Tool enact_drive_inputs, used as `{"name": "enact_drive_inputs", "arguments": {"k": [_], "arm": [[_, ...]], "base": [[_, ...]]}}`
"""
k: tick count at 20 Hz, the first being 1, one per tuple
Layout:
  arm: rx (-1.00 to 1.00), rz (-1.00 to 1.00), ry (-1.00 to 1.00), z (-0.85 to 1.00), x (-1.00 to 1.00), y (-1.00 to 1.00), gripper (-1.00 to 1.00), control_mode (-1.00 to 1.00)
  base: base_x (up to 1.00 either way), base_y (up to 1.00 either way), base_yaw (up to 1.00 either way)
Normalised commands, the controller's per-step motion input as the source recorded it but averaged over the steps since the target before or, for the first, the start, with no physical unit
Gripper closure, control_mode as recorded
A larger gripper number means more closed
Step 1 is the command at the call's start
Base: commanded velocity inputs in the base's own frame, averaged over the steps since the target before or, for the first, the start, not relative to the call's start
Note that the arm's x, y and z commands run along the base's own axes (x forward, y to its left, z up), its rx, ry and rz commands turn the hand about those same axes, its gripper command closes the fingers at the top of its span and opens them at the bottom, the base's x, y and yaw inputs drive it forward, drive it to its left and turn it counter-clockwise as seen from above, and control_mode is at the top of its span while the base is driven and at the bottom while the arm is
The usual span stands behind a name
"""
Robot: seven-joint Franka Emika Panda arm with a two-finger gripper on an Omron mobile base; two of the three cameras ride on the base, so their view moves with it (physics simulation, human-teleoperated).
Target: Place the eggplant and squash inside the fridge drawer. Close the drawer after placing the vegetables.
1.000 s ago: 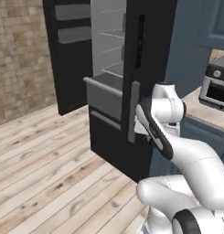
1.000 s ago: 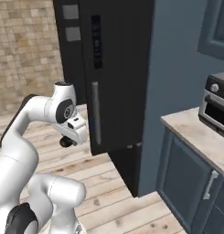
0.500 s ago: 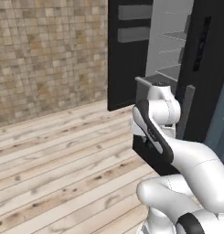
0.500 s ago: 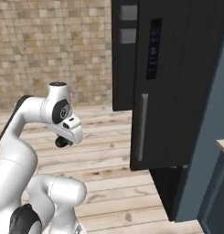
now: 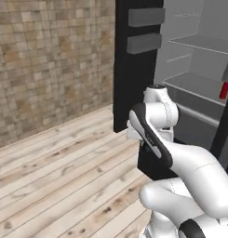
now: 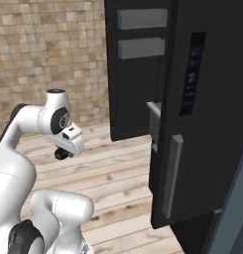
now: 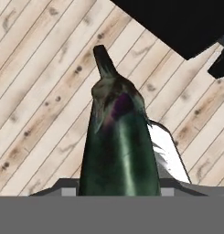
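The eggplant point(image 7: 119, 146), glossy and very dark with a stubby stem tip, fills the middle of the hand view. It stands between my gripper's point(image 7: 119, 185) jaws, stem pointing away at the wooden floor. In the right base view the gripper point(image 6: 62, 153) hangs low under the white wrist, left of the fridge and well apart from it. The fridge stands open in the left base view. Below its grey shelves runs the fridge drawer point(image 5: 199, 116), a dark box with a paler front rim. The squash is out of view.
The open black fridge door point(image 5: 134, 69) carries two grey bins. A second black door point(image 6: 202, 124) with a long grey handle stands close on the right. A red bottle point(image 5: 224, 90) sits on a shelf. Wooden floor point(image 5: 55, 176) and a brick wall point(image 5: 45, 60) lie to the left.
The whole picture has shifted: the base has moved, so the fridge now sits further right and larger. The eggplant stays in the shut gripper, held low over the floor.
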Motion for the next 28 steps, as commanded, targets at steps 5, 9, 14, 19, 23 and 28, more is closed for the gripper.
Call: {"name": "enact_drive_inputs", "arguments": {"k": [5,9,14,19,23,28], "arm": [[0.00,0.00,0.00,0.00,0.00,0.00,1.00,1.00],[0.00,0.00,0.00,0.00,0.00,0.00,1.00,1.00],[0.00,0.00,0.00,0.00,0.00,0.00,1.00,1.00],[0.00,0.00,0.00,0.00,0.00,0.00,1.00,1.00],[0.00,0.00,0.00,0.00,0.00,0.00,1.00,1.00],[0.00,0.00,0.00,0.00,0.00,0.00,1.00,1.00]], "base": [[0.94,0.60,-0.60],[0.82,0.67,-0.65],[0.68,0.40,-0.69],[0.68,0.15,-0.66],[0.78,0.13,-0.62],[0.60,0.35,-0.44]]}}
